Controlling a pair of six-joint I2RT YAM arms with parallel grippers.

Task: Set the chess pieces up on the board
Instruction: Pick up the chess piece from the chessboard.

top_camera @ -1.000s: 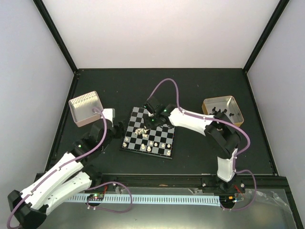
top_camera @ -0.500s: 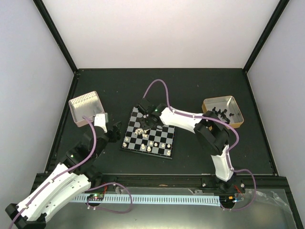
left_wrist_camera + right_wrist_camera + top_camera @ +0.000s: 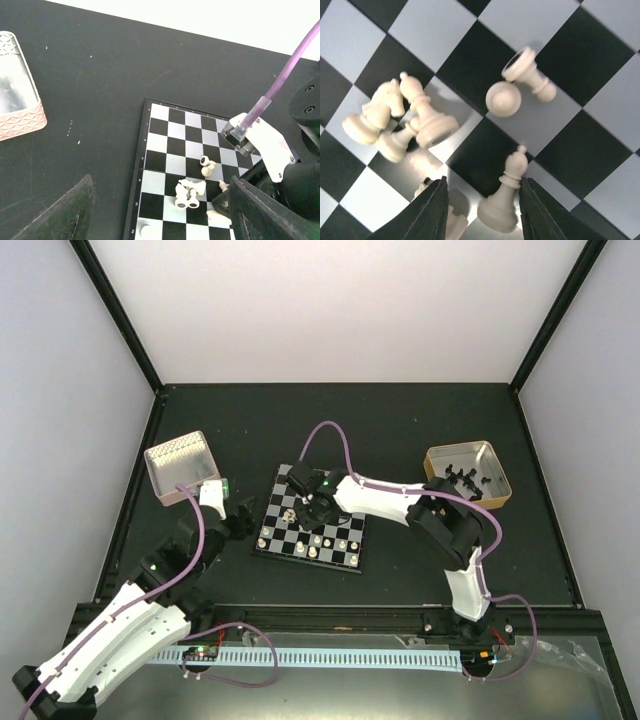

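The board (image 3: 345,555) lies mid-table, with several cream chess pieces (image 3: 326,543) standing on its near rows. My right gripper (image 3: 303,508) hovers low over a pile of fallen pieces (image 3: 395,122). Its jaws are open, and a bishop (image 3: 507,200) lies between them, close to the right finger (image 3: 542,212). Another piece (image 3: 449,226) lies by the left finger. A pawn (image 3: 504,98) and a toppled pawn (image 3: 530,75) lie just beyond. My left gripper (image 3: 238,515) waits open beside the board's left edge (image 3: 141,165), holding nothing. The pile (image 3: 190,192) shows in that wrist view.
A pinkish tin (image 3: 180,465) sits at the left, also in the left wrist view (image 3: 17,100). A tan tin (image 3: 490,480) at the right holds black pieces. The right arm's wrist (image 3: 262,145) reaches over the board's far right part.
My right gripper has moved left and nearer over the board, onto the fallen pile. My left arm has drawn back a little from the board's left edge.
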